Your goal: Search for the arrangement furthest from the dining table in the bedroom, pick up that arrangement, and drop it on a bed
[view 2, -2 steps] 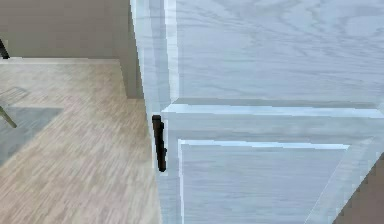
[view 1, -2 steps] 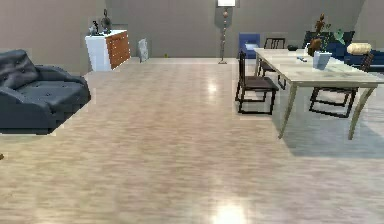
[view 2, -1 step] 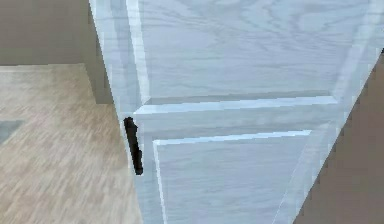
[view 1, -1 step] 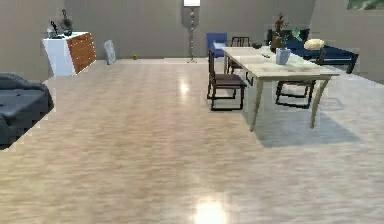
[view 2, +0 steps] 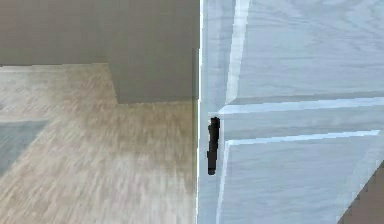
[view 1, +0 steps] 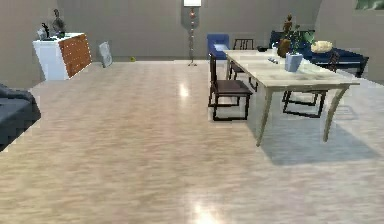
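A pale dining table [view 1: 312, 80] stands at the forward view's right. On it rise a dark plant-like arrangement [view 1: 287, 36] and a bluish vessel [view 1: 293, 62]; a pale rounded item [view 1: 321, 46] lies on the blue sofa behind. At the far left, a white and wood dresser [view 1: 62, 57] carries another small dark arrangement-like shape [view 1: 56, 22] beside other small items. A dark blue soft piece of furniture [view 1: 12, 112] juts in at the left edge; I cannot tell whether it is a bed or a sofa.
Dark chairs [view 1: 228, 90] [view 1: 305, 98] flank the table. A floor lamp [view 1: 191, 35], a blue armchair [view 1: 217, 45] and a blue sofa [view 1: 345, 58] line the back wall. Wide wooden floor [view 1: 140, 140] lies ahead. A white panelled door [view 2: 290, 110] with a dark handle [view 2: 212, 145] stands close in the arm side view.
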### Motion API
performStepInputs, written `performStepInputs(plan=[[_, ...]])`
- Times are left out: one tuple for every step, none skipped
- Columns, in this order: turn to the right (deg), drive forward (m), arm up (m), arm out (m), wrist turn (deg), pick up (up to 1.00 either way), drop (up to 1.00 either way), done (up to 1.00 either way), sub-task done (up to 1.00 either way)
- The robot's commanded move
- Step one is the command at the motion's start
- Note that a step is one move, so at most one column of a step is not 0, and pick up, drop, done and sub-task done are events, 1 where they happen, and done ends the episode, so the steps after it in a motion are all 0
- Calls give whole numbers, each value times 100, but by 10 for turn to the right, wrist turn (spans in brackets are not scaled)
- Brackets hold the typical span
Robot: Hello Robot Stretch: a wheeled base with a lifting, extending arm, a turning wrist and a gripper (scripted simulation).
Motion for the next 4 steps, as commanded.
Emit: performStepInputs(plan=[[150, 0, 0, 0, 0, 0, 0, 0, 0], [0, 100, 0, 0, 0, 0, 0, 0, 0], [150, 0, 0, 0, 0, 0, 0, 0, 0], [0, 10, 0, 0, 0, 0, 0, 0, 0]])
